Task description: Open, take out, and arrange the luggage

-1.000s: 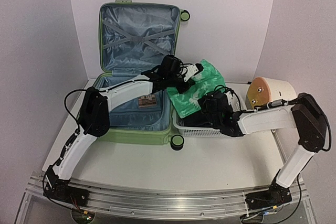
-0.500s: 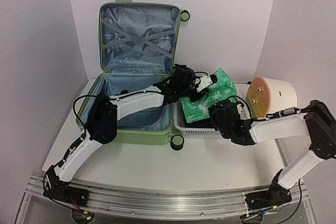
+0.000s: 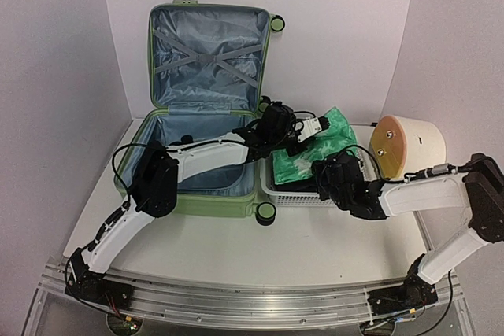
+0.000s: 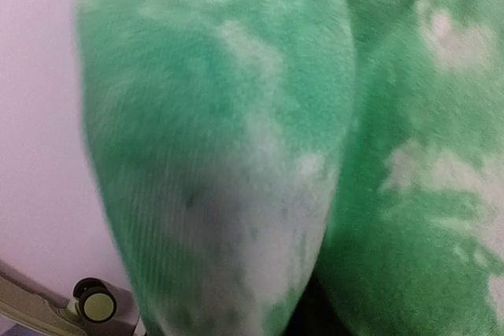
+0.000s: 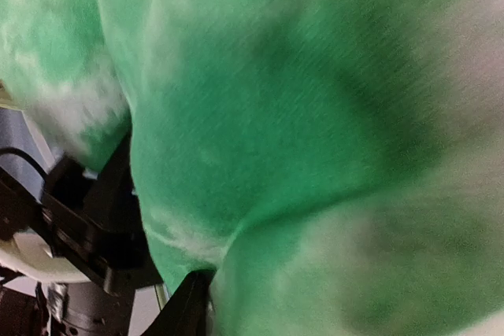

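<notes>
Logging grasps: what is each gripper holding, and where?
Cannot tell: left gripper at far end of the green cloth, right gripper at its near edge; jaws hidden.

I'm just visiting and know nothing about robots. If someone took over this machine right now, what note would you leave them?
Left gripper: at the far end of the green cloth; open or shut, cannot tell.
Right gripper: at the cloth's near end; cannot tell either.
Luggage: open, lid upright.
Done: luggage opened, cloth out, over the white basket.
Left: settle the cloth in the basket, check the luggage for more.
</notes>
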`<move>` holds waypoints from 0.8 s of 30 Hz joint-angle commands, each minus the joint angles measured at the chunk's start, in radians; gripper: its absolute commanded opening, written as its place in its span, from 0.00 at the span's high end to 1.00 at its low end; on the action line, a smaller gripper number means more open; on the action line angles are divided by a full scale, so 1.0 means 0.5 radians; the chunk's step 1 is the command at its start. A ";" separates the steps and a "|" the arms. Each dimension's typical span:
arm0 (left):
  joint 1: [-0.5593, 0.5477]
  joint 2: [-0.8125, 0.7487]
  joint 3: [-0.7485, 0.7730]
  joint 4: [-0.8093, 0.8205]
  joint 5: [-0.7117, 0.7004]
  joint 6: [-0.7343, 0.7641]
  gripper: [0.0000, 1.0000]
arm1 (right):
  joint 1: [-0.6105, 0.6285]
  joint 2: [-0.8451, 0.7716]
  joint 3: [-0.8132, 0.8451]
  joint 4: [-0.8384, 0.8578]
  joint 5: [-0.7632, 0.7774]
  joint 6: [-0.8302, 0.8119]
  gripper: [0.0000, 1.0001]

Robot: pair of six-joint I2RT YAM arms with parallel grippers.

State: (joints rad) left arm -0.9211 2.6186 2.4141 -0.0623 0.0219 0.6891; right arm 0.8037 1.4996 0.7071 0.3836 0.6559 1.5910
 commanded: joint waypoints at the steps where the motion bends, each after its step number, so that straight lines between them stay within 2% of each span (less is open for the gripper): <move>1: -0.026 -0.017 -0.002 0.337 -0.023 -0.008 0.40 | 0.075 -0.160 -0.098 -0.066 -0.201 0.240 0.55; 3: -0.026 -0.014 0.006 0.333 -0.059 -0.001 0.28 | 0.075 -0.234 -0.070 -0.192 -0.116 0.139 0.48; 6: -0.024 -0.022 0.041 0.319 -0.129 0.036 0.23 | 0.076 -0.298 0.130 -0.479 -0.054 -0.199 0.45; 8: -0.021 -0.045 0.086 0.267 -0.160 0.048 0.22 | 0.076 -0.336 0.259 -0.759 -0.030 -0.362 0.42; 13: -0.010 -0.220 0.092 -0.019 -0.156 0.012 0.21 | 0.076 -0.590 0.292 -1.205 0.031 -0.574 0.41; 15: 0.004 -0.276 0.169 -0.311 -0.036 -0.036 0.24 | 0.073 -0.689 0.320 -1.338 0.071 -0.704 0.39; 17: 0.019 -0.306 0.256 -0.627 0.166 -0.090 0.30 | 0.016 -0.723 0.386 -1.371 0.040 -0.989 0.41; 20: 0.026 -0.337 0.235 -0.950 0.369 -0.115 0.40 | -0.183 -0.605 0.628 -1.519 -0.216 -1.361 0.38; 24: 0.031 -0.352 0.056 -1.131 0.556 -0.060 0.46 | -0.640 -0.373 0.781 -1.540 -0.875 -1.623 0.40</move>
State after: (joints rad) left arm -0.9110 2.5303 2.4749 -0.4471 0.1576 0.6568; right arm 0.6504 1.2165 1.0180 -0.3142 0.4946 1.0119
